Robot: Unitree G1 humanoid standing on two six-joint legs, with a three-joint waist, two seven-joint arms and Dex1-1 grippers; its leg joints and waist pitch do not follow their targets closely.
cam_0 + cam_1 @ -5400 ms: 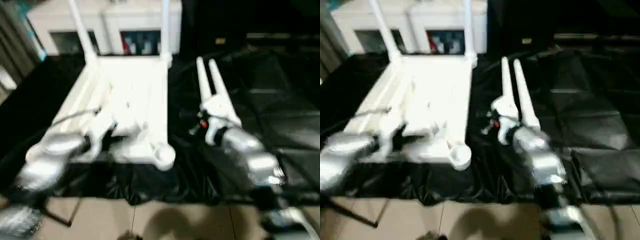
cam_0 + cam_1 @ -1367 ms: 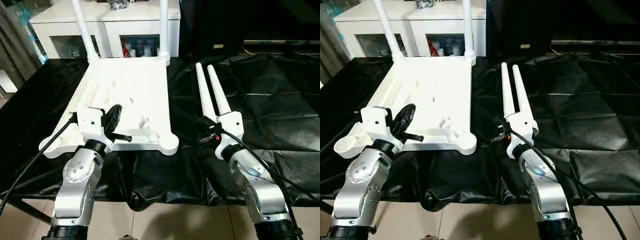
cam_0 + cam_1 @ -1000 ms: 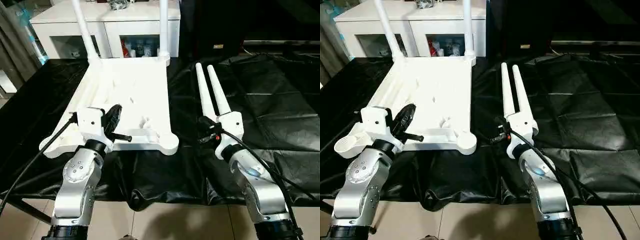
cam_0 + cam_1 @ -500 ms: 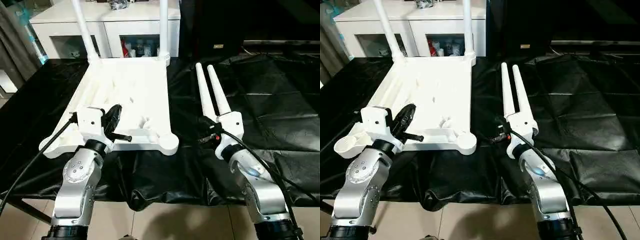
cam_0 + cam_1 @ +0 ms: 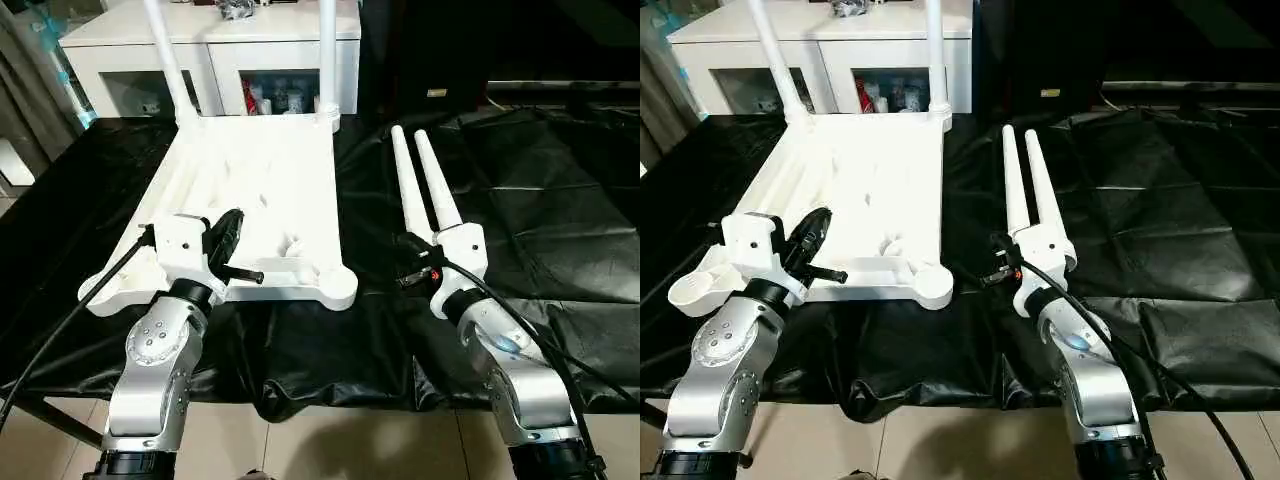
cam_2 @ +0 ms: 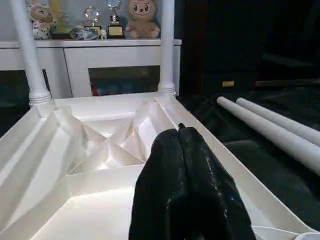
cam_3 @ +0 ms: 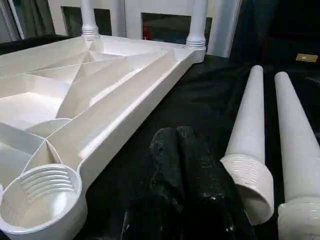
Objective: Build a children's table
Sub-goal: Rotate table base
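Tabletop [image 5: 262,190] — untouched | both end effectors [image 6: 181,134] [image 7: 175,137] closed — empty

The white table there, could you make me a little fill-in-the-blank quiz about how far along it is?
1. The tabletop lies upside down on a ____ cloth.
2. ____ legs already stand upright in its far corner sockets.
3. The two loose legs lie beside the robot's ____ claw.
4. The near corner socket has screw threads inside and is ____.

Missing words: black; Two; right; empty
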